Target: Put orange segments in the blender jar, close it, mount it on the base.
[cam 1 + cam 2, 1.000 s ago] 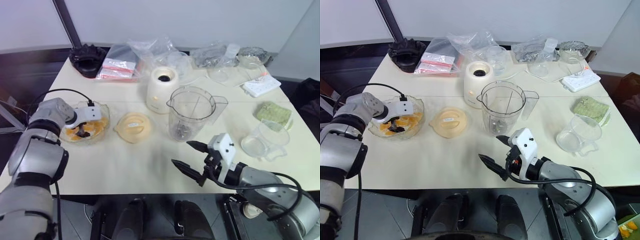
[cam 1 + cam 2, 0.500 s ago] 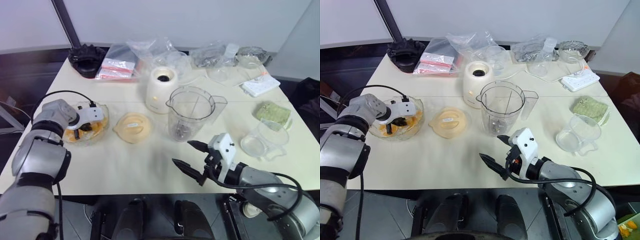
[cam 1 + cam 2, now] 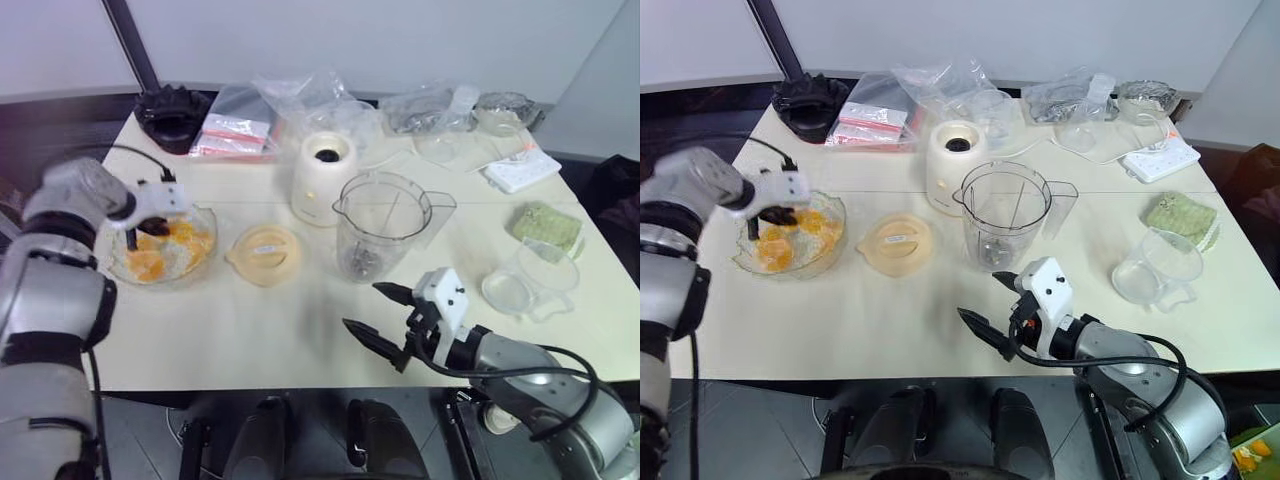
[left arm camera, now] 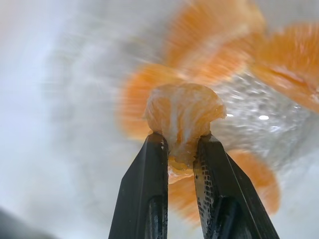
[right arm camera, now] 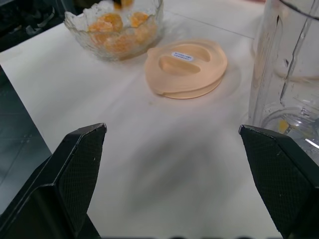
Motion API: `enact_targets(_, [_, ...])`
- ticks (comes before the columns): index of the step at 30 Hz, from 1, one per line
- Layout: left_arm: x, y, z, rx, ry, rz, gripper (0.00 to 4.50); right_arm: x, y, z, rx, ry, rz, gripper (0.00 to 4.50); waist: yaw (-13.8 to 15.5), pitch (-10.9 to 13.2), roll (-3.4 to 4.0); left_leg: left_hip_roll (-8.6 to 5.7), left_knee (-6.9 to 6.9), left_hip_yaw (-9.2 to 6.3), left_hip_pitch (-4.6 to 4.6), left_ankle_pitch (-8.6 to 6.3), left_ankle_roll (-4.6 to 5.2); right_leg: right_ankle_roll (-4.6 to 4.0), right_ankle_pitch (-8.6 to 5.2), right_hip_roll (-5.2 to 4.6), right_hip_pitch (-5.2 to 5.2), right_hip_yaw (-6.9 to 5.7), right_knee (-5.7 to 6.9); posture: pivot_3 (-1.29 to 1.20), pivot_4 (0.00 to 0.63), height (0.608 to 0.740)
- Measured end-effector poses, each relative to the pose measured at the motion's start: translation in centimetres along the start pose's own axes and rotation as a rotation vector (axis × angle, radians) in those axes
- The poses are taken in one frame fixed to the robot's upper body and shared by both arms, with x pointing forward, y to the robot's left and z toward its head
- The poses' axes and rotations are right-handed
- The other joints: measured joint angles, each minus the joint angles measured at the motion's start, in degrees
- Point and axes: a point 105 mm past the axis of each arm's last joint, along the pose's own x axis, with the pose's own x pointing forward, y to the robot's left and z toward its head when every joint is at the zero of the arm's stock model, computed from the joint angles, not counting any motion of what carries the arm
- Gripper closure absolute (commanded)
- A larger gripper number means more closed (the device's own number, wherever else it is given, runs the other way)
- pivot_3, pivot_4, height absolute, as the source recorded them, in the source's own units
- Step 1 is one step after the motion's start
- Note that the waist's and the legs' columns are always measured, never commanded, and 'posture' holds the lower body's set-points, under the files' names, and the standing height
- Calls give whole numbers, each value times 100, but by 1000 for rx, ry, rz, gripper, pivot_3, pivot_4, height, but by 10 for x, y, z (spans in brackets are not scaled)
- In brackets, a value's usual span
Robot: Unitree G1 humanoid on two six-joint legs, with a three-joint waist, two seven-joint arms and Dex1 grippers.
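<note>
Change: the left gripper (image 4: 180, 144) was spread wide down in the glass bowl (image 3: 120, 262) a second ago; it has since clamped onto one orange segment (image 4: 183, 113) and lifted clear above the bowl.
Left gripper: clenched on that segment, pinched between both fingers, with the fruit bulging past the tips.
Right gripper (image 3: 374, 313): spread wide and empty, unmoved, hovering over the bench (image 3: 260, 330) on the near side of the blender jar (image 3: 380, 225).
Orange segments: the remaining orange segments (image 3: 160, 256) lie in the bowl, which sits well to the left of the jar, beyond the lid.
Blender jar: upright and open; no orange fruit can be made out inside it.
Lid (image 3: 266, 252): flat on the bench between bowl and jar, just left of the jar.
Base (image 3: 322, 178): just behind the jar on its left side, socket up, nothing mounted.
Meaning: the pick looks secure, so the carry across the lid to the jar's mouth comes next; closing and mounting are not yet begun.
Risk: the soft segment may slip or squash in the pinch.
</note>
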Motion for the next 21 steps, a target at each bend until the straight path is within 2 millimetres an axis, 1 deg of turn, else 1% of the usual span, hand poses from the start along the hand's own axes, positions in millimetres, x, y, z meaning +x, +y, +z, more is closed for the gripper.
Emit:
enact_targets(3, [-4, -6, -1, -38, -53, -49, 3737, 0, -1, -2, 2, 1, 1, 0, -1, 1, -3, 0, 1, 1, -1, 0, 0, -1, 0, 0, 0, 1, -2, 0, 150, 740])
enact_targets(8, [-16, -13, -11, -135, -147, -81, 3737, 0, -3, -2, -4, -4, 7, 0, -9, 1, -2, 5, 1, 0, 2, 0, 0, -3, -1, 5, -2, 1, 4, 0, 150, 740])
enact_targets(11, [-20, -16, -8, -232, -267, -102, 3737, -2, -6, 0, -50, 1, 6, 0, 5, 1, -2, 5, 3, -1, 1, 0, 0, -4, -2, 5, -2, 0, 5, 0, 150, 740])
enact_targets(16, [-46, -12, -10, -407, -501, -79, 3737, -5, -11, 14, -196, -4, 21, 0, -14, 1, -4, 6, 8, 4, 1, 0, 0, -4, -1, 5, -1, 3, 4, 0, 150, 740])
enact_targets(19, [-60, -10, -15, -469, -578, -61, 3737, -3, -12, 20, -228, -21, 24, 0, -11, 1, -3, 8, 6, 2, 3, 0, 0, 1, 1, 7, -2, 2, 11, 0, 150, 740])
enact_targets(21, [-65, -10, -16, -496, -613, -61, 3737, -2, -11, 21, -237, -26, 28, 0, -10, 1, -3, 8, 6, 2, 4, 1, 0, -1, 0, 9, -2, 2, 12, 0, 150, 740])
